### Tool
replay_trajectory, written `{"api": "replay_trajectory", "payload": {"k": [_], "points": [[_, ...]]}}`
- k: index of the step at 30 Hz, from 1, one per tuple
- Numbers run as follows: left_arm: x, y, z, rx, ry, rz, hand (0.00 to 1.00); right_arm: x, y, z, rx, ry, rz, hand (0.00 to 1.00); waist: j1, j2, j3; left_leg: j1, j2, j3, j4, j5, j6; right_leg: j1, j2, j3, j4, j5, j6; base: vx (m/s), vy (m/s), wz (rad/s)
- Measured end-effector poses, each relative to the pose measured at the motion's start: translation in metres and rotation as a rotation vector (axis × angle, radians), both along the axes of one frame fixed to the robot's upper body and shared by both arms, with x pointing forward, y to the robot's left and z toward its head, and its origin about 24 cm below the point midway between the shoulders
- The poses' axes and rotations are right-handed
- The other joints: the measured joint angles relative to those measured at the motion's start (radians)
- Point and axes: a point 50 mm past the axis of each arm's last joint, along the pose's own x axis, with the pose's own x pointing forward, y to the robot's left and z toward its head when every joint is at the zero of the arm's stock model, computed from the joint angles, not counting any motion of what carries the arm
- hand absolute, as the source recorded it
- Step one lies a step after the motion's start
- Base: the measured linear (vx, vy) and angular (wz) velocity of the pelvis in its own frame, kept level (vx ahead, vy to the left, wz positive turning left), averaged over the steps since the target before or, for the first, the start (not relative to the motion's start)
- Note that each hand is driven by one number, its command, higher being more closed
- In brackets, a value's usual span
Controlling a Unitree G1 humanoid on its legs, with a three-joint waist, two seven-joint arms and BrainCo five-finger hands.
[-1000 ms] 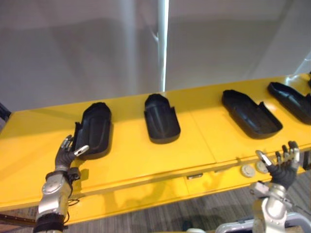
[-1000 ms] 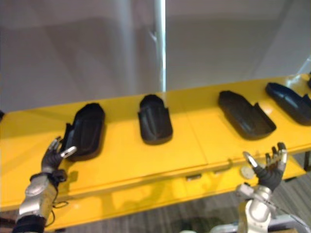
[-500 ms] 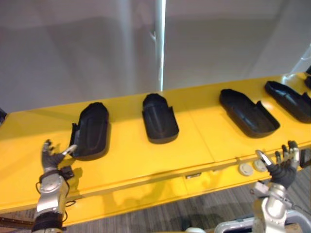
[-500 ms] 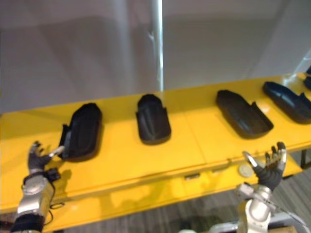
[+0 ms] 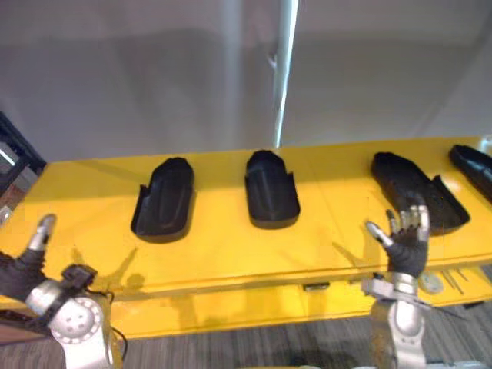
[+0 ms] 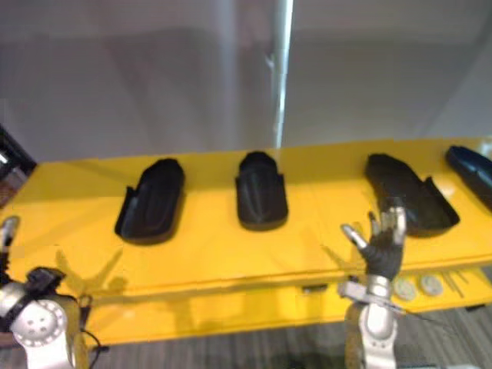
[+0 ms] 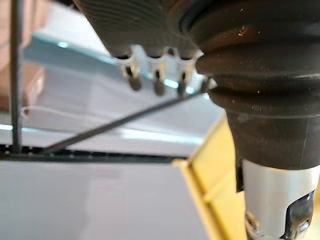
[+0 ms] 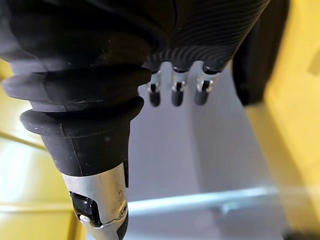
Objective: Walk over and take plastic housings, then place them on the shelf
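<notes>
Partly cropped: 4th housing [image 5: 473, 163] at right edge, left hand [image 5: 17, 270] lower left, fingers straight; right hand [image 5: 406, 250] fingers spread.

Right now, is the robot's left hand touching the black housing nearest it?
Apart. The left eye view shows a stretch of bare yellow table between the left hand and the leftmost housing.

Moderately bright, soft light. White glare stripe [image 5: 286, 77] runs down the grey wall [image 5: 138, 92], upper centre. Yellow table [image 5: 231, 246] has a dull sheen. Black housings [image 5: 164, 201] throw short dark shadows at their near ends. Faint finger shadows lie left of the right hand [image 5: 405, 244], lower right.
</notes>
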Motion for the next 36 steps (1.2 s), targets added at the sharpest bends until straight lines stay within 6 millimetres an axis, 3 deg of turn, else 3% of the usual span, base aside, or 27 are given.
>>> {"api": "replay_trajectory", "payload": {"k": [5, 11, 15, 20, 24, 27, 32, 34, 35, 36], "points": [[-0.002, -0.014, 0.018, 0.076, -0.102, -0.087, 0.00, 0.003, -0.001, -0.006, -0.016, 0.038, -0.042, 0.00, -0.003, -0.001, -0.001, 0.000, 0.003, 0.001, -0.002, 0.002, -0.002, -0.003, 0.001, 0.000, 0.000, 0.000, 0.000, 0.01, 0.000, 0.02], [0.020, -0.048, 0.022, 0.071, -0.134, -0.322, 0.00, 0.003, -0.005, -0.012, -0.011, 0.100, -0.101, 0.00, -0.017, -0.013, -0.003, 0.002, 0.007, 0.060, -0.004, -0.002, -0.007, -0.038, 0.016, 0.059, 0.009, 0.011, 0.003, 0.01, 0.008, -0.25], [0.034, -0.079, 0.018, 0.030, -0.125, -0.519, 0.00, -0.017, -0.024, -0.018, -0.005, 0.141, -0.242, 0.00, -0.069, -0.030, -0.001, 0.004, 0.019, 0.141, 0.020, -0.029, -0.013, -0.071, 0.035, 0.140, 0.009, 0.026, 0.000, -0.02, -0.003, -0.57], [0.052, -0.104, 0.012, 0.005, -0.089, -0.646, 0.00, -0.050, -0.044, -0.022, 0.058, 0.161, -0.351, 0.00, -0.131, -0.025, 0.005, 0.020, 0.041, 0.249, 0.056, -0.069, -0.025, -0.098, 0.066, 0.243, 0.009, 0.035, -0.003, -0.05, -0.012, -0.65], [0.062, -0.123, 0.016, -0.003, -0.098, -0.726, 0.00, -0.071, -0.046, -0.027, 0.097, 0.178, -0.378, 0.00, -0.178, -0.011, 0.014, 0.043, 0.057, 0.321, 0.067, -0.083, -0.037, -0.116, 0.092, 0.311, 0.009, 0.046, -0.011, -0.03, -0.027, -0.58], [0.068, -0.134, 0.017, -0.005, -0.090, -0.770, 0.00, -0.075, -0.043, -0.026, 0.119, 0.150, -0.355, 0.00, -0.188, -0.003, 0.018, 0.055, 0.066, 0.340, 0.067, -0.086, -0.040, -0.119, 0.105, 0.329, 0.009, 0.049, -0.015, -0.04, -0.036, -0.22], [0.071, -0.146, 0.016, -0.042, -0.067, -0.797, 0.00, -0.062, -0.028, -0.025, 0.127, 0.127, -0.245, 0.00, -0.170, 0.004, 0.023, 0.045, 0.067, 0.322, 0.088, -0.092, -0.037, -0.128, 0.119, 0.335, 0.000, 0.045, -0.019, -0.09, -0.049, -0.06], [0.068, -0.139, 0.011, -0.051, -0.038, -0.753, 0.00, -0.049, -0.017, -0.020, 0.129, 0.089, -0.169, 0.00, -0.135, -0.008, 0.023, -0.019, 0.069, 0.161, 0.210, -0.119, 0.009, -0.143, 0.120, 0.384, 0.000, 0.044, -0.023, -0.07, -0.022, -0.57], [0.063, -0.130, 0.006, -0.071, -0.019, -0.700, 0.00, -0.036, -0.012, -0.011, 0.105, 0.044, -0.101, 0.00, -0.108, -0.001, 0.027, -0.067, 0.065, 0.024, 0.300, -0.150, 0.057, -0.155, 0.130, 0.424, 0.000, 0.047, -0.024, -0.06, 0.017, -0.96], [0.056, -0.119, 0.000, -0.088, 0.002, -0.643, 0.00, -0.025, -0.010, -0.004, 0.074, 0.009, -0.046, 0.00, -0.089, 0.010, 0.030, -0.105, 0.055, -0.083, 0.384, -0.175, 0.075, -0.161, 0.136, 0.462, 0.003, 0.047, -0.025, -0.06, 0.063, -0.93]]}}
